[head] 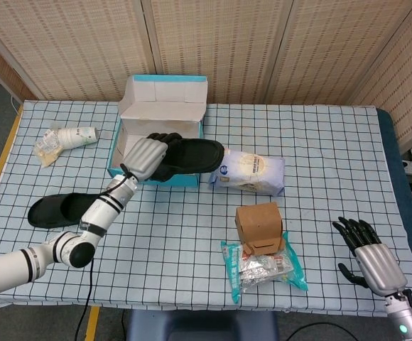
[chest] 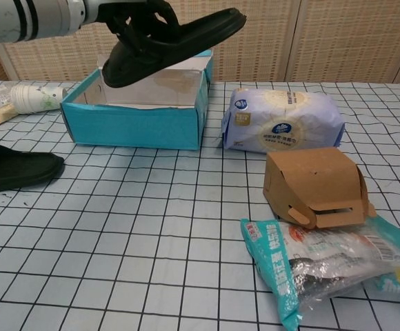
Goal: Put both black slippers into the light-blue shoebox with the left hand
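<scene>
My left hand (head: 143, 158) grips one black slipper (head: 190, 157) by its strap and holds it in the air over the light-blue shoebox (head: 158, 140), heel pointing right and tilted up. In the chest view that slipper (chest: 172, 45) hangs above the box (chest: 136, 120), with the left hand (chest: 134, 17) around its strap. The other black slipper (head: 58, 210) lies flat on the cloth at the left, also seen in the chest view (chest: 15, 167). My right hand (head: 373, 260) rests open at the table's near right corner.
A white tissue pack (head: 248, 171) lies right of the box. A brown cardboard carton (head: 260, 227) stands on a teal snack bag (head: 264, 266). A crumpled cup and wrapper (head: 64, 140) lie at the far left.
</scene>
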Robot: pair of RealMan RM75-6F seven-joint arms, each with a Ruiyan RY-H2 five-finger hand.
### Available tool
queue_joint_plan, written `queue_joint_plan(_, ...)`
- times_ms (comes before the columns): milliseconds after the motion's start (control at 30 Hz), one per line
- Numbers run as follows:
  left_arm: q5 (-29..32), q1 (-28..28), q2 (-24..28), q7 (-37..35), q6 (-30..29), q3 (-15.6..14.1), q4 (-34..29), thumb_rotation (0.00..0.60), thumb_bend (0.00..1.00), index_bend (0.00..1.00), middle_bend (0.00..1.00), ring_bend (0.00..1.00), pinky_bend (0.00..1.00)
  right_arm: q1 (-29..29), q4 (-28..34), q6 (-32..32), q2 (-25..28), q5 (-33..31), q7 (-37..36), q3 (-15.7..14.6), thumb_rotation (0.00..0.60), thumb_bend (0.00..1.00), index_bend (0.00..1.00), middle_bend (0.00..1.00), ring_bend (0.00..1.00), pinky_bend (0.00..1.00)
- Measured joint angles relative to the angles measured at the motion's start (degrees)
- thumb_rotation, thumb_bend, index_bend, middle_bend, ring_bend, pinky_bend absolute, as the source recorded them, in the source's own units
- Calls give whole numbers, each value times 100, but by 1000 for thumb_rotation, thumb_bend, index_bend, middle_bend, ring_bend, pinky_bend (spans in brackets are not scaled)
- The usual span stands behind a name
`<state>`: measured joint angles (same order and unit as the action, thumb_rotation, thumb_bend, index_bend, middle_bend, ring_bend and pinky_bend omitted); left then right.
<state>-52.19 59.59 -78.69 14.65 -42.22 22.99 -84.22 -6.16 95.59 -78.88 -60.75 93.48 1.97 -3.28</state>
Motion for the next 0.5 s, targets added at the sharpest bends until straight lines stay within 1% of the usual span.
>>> queue_joint_plan(133,-175,244,-512,-535,157,60,922,600,552,289,339,270,365,-6,1,28,-14,-76,74,27,600,252,0,0,0,0)
queue_joint_plan(333,-374,593,-1200,-1187,561,52,2223,600,553,289,339,268,364,-9,-10,75,-28,-127,109,25,600,252,0,0,0,0)
queue_joint_plan(500,-572,832,-1672,-1588,805,7,3133,600,552,288,338,267,362,5,-13,52,-29,-155,142,31,600,252,0,0,0,0)
